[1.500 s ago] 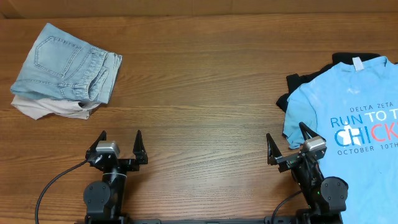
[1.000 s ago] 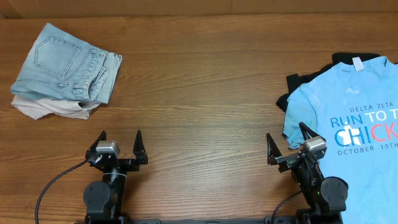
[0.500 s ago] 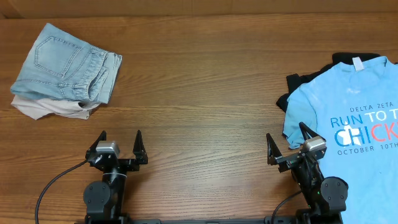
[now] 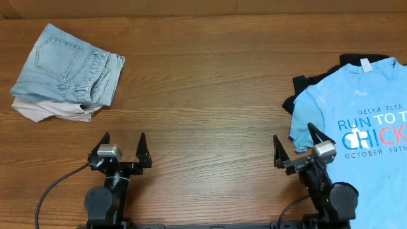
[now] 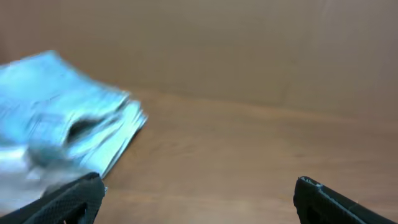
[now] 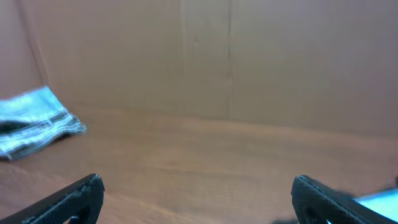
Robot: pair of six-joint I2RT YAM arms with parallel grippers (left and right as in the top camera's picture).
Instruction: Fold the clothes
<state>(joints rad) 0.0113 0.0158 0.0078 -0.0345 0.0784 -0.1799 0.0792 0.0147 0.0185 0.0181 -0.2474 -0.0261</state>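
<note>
Far to the left of the sky-blue T-shirt (image 4: 356, 127), at the other side of the table (image 4: 210, 83), the pale denim piece (image 4: 63, 67) lies as a folded bundle on top of the off-white piece (image 4: 38, 111), and neither has moved in the last moments. The left gripper (image 4: 122, 137) is also well to the left of the sky-blue T-shirt, near the front edge; its jaws stand wide apart with nothing between them, and it has stayed where it was. The right gripper (image 4: 292, 132) is just beside the left hem of the sky-blue T-shirt, released and empty too; it has shifted only a very little toward the shirt, which I read as the start of a reach. The black T-shirt (image 4: 299, 86) shows from under the sky-blue T-shirt at its left and top edges, unchanged. So almost nothing has changed: the sky-blue T-shirt lies spread out, partly out of view, and in my judgement its folding is not yet begun.
</note>
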